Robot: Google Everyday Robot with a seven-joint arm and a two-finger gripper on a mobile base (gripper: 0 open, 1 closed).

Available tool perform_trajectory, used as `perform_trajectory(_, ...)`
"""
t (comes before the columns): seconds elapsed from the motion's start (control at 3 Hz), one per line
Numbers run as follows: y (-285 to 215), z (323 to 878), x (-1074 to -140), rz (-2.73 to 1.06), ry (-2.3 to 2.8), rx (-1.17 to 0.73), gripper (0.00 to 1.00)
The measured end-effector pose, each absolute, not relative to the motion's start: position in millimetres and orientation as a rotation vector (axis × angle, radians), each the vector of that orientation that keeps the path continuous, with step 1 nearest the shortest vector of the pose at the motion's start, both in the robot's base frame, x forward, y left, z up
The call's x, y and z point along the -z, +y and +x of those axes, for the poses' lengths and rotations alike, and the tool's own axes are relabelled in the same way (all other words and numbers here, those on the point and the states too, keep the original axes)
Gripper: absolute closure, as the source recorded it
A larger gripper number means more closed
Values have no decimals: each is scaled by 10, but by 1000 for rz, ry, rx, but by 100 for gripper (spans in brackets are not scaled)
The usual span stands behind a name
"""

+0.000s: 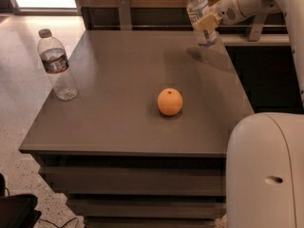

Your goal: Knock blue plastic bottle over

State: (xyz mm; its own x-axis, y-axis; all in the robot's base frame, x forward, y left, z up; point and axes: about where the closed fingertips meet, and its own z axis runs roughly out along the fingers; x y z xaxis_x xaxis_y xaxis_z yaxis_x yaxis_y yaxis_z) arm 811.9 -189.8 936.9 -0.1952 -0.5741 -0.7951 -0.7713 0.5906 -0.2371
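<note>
The hand [205,22], at the end of the white robot arm [243,3] that reaches in from the right, is at the far right corner of the grey-brown flat worktop [114,84]. Its pale tip touches the lower half of the slim clear bluish plastic bottle with white cap [196,5]. The hand is clenched on the bottle. The bottle is held just above that far right corner, its cap leaning slightly to the left.

It looks light, tall and narrow-based, with thin, slick walls that would likely dent. A sideways push high on the body should tip it more readily than a grasp.

Nearer, mid-worktop, lies a round orange fruit [170,101]. A ribbed clear bottle with grey cap [57,66] stands at the left edge.
</note>
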Motion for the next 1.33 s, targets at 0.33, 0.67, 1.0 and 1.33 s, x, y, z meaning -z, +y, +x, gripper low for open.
perform_trajectory(0.33,-1893,8028,-9387,-1139,1933,-231,100)
perform_trajectory(0.67,-1836,7916,-9325,-1219,1993,-209,100)
perform_trajectory(1.0,-1763,7830,-9216,-1305,2049,-185,100)
perform_trajectory(1.33,-1759,7744,-9149,-1376,2107,-141,100)
